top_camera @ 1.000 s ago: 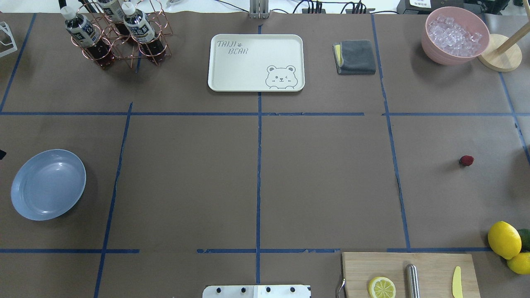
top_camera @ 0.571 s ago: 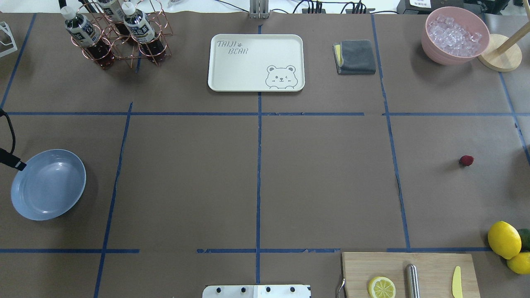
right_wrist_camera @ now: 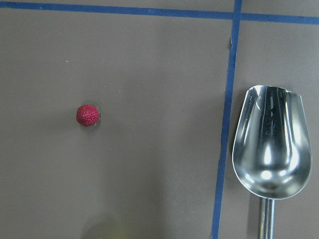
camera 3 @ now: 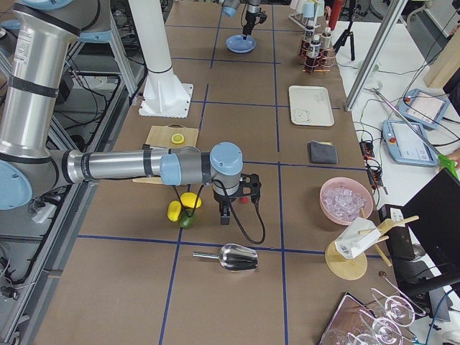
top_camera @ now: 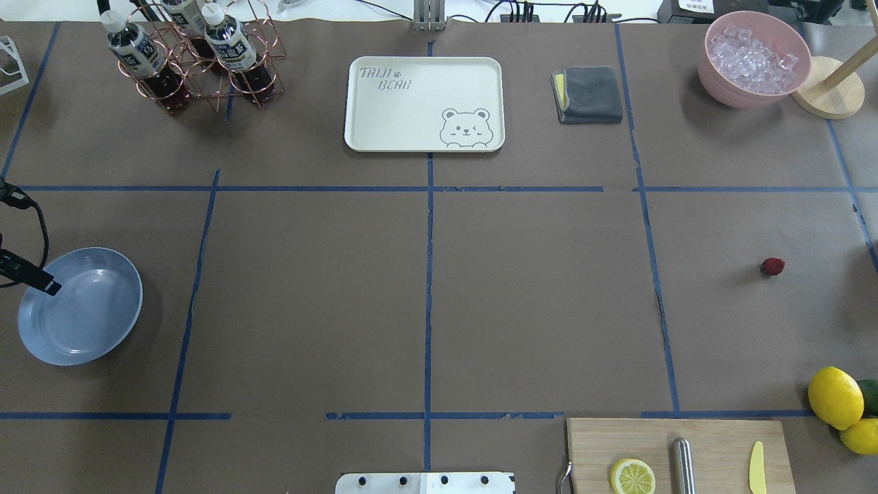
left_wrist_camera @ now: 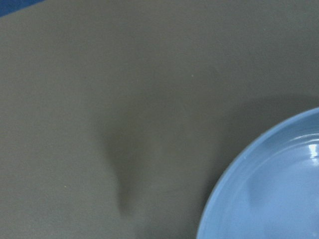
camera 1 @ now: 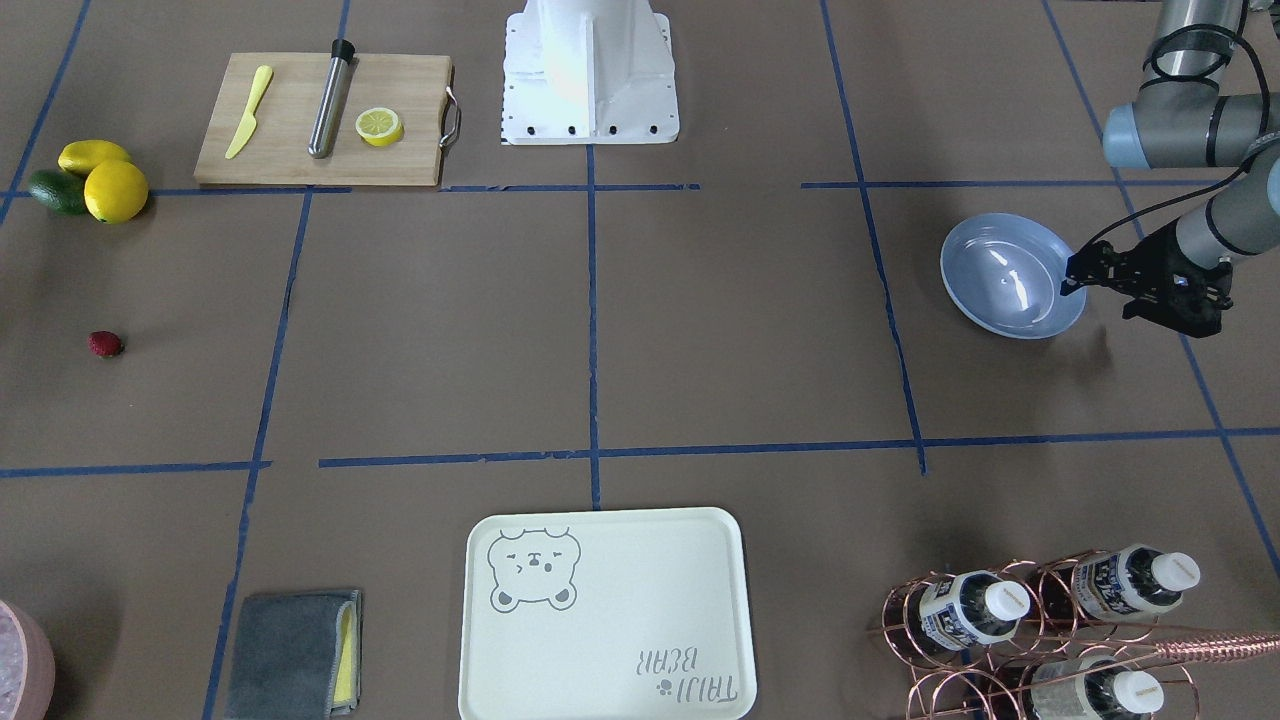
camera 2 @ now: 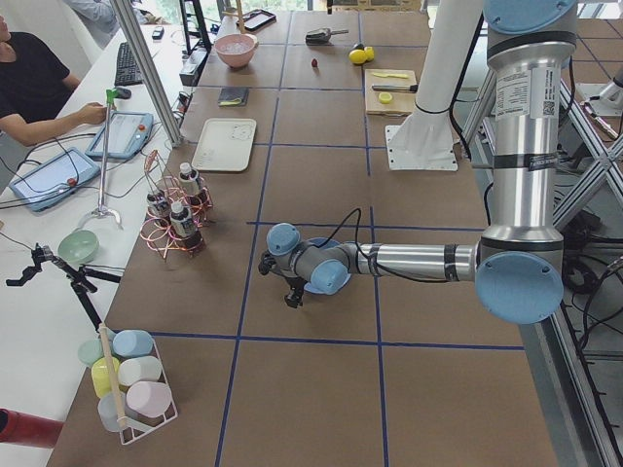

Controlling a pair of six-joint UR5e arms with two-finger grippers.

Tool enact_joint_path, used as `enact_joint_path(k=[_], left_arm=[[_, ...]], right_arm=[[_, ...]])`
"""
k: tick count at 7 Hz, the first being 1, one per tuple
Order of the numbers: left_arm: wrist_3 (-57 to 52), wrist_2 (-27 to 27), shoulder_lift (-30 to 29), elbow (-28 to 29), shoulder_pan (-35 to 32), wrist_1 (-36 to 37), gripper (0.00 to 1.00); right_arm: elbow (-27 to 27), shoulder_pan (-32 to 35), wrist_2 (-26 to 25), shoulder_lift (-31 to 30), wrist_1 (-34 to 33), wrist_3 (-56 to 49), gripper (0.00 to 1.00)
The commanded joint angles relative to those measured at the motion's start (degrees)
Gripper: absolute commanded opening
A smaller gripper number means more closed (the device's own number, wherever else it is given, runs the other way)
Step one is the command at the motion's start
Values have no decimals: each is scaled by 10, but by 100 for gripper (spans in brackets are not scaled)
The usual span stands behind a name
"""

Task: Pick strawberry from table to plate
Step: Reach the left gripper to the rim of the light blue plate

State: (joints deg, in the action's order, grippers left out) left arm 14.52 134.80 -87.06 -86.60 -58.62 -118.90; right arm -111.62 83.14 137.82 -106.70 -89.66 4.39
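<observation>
A: Strawberry position?

B: We log the strawberry [top_camera: 773, 266] lying on the brown tabletop [top_camera: 535, 295], on the robot's right side. It lies alone inside a blue-taped square. Two lemons [top_camera: 835, 396] sit closer to the robot's edge, apart from it. The right wrist view has the berry below the camera. It also shows a metal scoop [right_wrist_camera: 271, 149] off to one side, across a tape line.

A: And the plate?

B: The light-blue plate [top_camera: 89, 315] sits on the robot's left side, well apart from the berry. Most of the tabletop lies between them.

A: Claws?

B: The left claw [camera 1: 1078, 275] hovers at the plate's outer rim, its tip just over the edge in the overhead view. Its fingers are spread, though its wrist camera shows only rim and paper. The right claw [camera 3: 228, 212] hangs over the tabletop near the berry. We see it from the side cameras, and it is open.
</observation>
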Motion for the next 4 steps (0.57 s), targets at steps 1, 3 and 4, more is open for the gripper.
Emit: enact_joint_path(k=[1,3,4], left_arm=[[1,0,0,-1,5,0,12],[2,3,0,-14,5,1,0],[7,7,0,-43,5,3,0]], right_arm=[[0,0,1,0,0,0,100],[0,0,1,0,0,0,100],[0,0,1,0,0,1,100]])
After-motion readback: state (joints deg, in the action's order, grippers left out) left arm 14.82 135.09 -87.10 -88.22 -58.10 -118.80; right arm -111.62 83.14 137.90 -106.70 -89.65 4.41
